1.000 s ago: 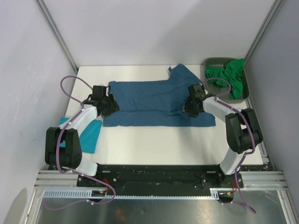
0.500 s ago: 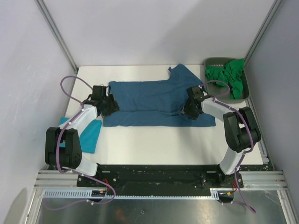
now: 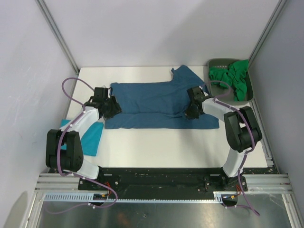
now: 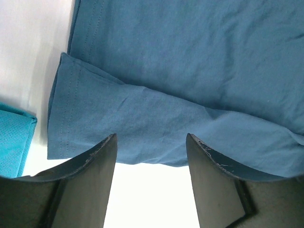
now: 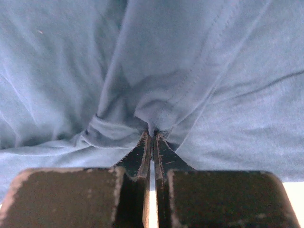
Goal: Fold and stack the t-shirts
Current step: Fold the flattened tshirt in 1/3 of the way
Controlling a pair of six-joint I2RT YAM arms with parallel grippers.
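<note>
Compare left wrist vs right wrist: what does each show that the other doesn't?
Left wrist only: the left gripper open, gripping nothing, at the edge of the dark blue t-shirt; bare white table; a corner of the turquoise t-shirt at the left edge. Right wrist only: the right gripper shut, pinching a bunched fold of the cloth. Both: the dark blue t-shirt fills most of each view.

The black two-finger left gripper [image 4: 149, 142] hangs spread wide near the worktop's left edge; the black right gripper [image 5: 153, 135] pinches a fold of the dark steel-blue t-shirt [image 5: 156, 71].
</note>
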